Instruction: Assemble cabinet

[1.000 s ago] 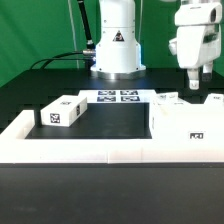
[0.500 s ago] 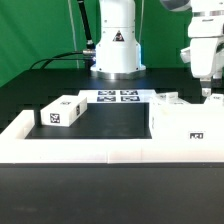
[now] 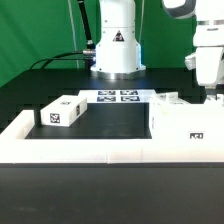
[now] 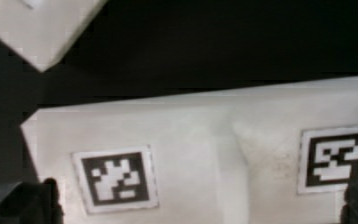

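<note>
The cabinet's large white plastic box [image 3: 186, 126], smooth, square-edged and marked with small black-and-white tags, is seen on the black table [image 3: 112, 122] at the exterior view's right; a smaller tagged box [image 3: 60, 112] is set well apart; the gripper [image 3: 210, 92] is held low beside the large box's far side, fingers spread, nothing grasped.

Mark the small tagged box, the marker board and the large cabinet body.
small tagged box [image 3: 64, 103], exterior view, top face.
marker board [image 3: 118, 97], exterior view, middle.
large cabinet body [image 3: 172, 138], exterior view, front face.
</note>
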